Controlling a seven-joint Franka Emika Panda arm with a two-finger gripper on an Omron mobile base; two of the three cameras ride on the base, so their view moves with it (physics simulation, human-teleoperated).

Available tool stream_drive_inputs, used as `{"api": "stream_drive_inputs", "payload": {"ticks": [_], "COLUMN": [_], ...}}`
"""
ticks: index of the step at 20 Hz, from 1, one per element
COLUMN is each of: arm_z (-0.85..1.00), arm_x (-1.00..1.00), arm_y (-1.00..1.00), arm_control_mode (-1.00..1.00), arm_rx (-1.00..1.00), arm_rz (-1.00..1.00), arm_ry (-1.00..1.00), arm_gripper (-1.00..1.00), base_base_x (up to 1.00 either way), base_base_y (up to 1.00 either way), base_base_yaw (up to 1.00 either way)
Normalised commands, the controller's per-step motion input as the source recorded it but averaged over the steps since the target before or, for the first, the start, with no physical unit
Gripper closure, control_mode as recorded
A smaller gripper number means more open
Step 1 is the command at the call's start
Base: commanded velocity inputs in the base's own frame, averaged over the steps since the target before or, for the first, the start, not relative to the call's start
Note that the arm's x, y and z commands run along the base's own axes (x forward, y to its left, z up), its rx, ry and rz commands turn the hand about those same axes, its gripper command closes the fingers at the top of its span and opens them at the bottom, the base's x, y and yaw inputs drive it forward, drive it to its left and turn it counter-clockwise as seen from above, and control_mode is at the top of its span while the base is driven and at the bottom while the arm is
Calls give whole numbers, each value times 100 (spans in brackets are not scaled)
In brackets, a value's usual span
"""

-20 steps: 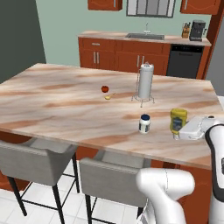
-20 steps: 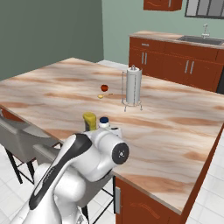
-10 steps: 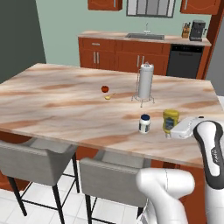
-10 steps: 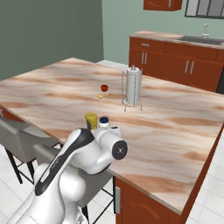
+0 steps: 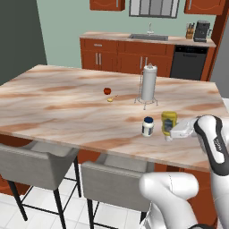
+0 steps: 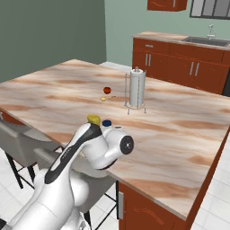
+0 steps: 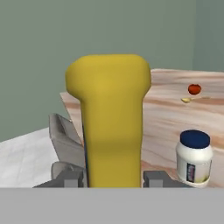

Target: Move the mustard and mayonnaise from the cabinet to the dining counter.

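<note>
The hand (image 5: pixel 169 133) is closed on the mustard (image 5: pixel 168 123), its two fingers clamped to either side of the yellow bottle's lower body, as the hand view shows with the mustard (image 7: pixel 110 118) rising between the dark fingertips (image 7: pixel 156 179). In the left base view the bottle sits at the right of centre, upside down, low over the near edge of the dining counter (image 5: pixel 67 105); I cannot tell whether its base already rests on the marble. The mayonnaise (image 5: pixel 148 126) stands on the counter just beside it, to the left in that view, lid on.

This looks like the last step: setting down the second item. Next the bottle must be settled flat, then the fingers spread and the hand drawn back without brushing the jar. The paper-towel roll (image 5: pixel 148 83) farther back is well apart.
</note>
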Motion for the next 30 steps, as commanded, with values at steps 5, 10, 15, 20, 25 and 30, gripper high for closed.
{"api": "stream_drive_inputs", "payload": {"ticks": [5,10,15,20,25,30], "arm_z": [-12,-22,-26,-18,-13,-25], "arm_x": [19,17,17,22,40,31], "arm_y": [0,-3,-6,-6,-6,-5], "arm_control_mode": [-100,-100,-100,-100,-100,-100], "arm_rx": [0,0,2,6,10,4], "arm_rz": [18,17,16,11,10,10], "arm_ry": [0,0,0,0,4,6], "arm_gripper": [100,100,100,100,100,100], "base_base_x": [0,0,0,0,0,0], "base_base_y": [0,0,0,0,0,0], "base_base_yaw": [0,0,0,0,0,0]}}
